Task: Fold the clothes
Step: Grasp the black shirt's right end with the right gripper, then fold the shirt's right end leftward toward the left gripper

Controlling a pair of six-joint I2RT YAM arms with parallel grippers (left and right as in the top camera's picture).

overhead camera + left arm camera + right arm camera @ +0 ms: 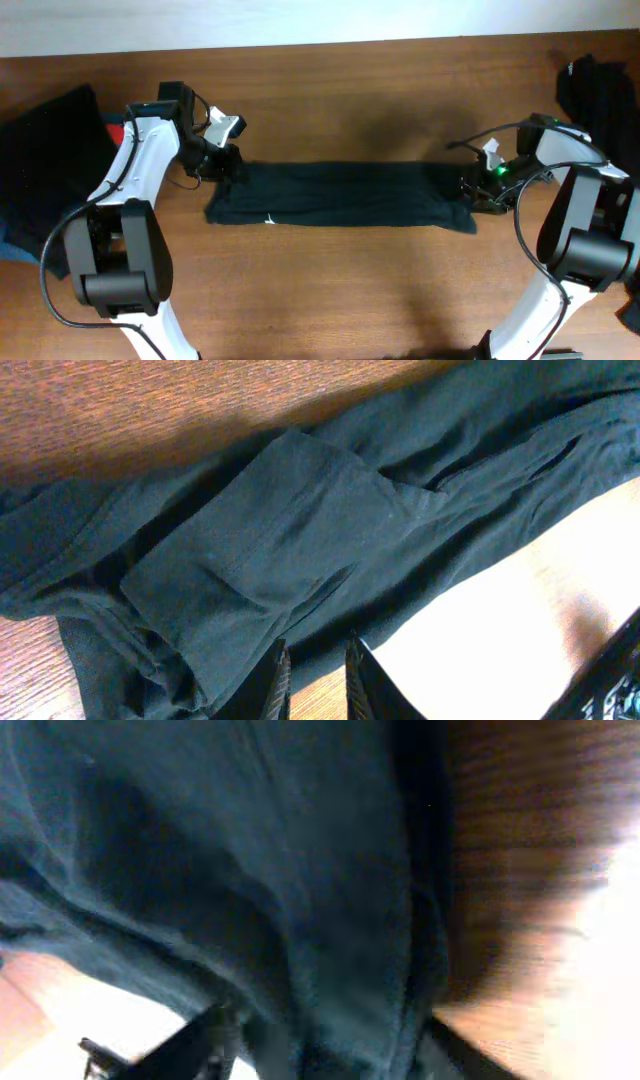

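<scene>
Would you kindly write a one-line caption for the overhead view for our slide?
Left arm and right arm at opposite ends of a dark garment laid lengthwise on a wooden table.

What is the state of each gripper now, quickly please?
Left gripper: slightly open and empty, above the dark teal fabric garment.
Right gripper: at the garment's right end; its state cannot be told, the view is blurred.

The wooden table (330, 290) bears a long dark garment (340, 195) and a black pile (45, 150) leftward.

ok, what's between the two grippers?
Overhead view: the dark garment lies stretched along the table from left gripper to right gripper.
</scene>
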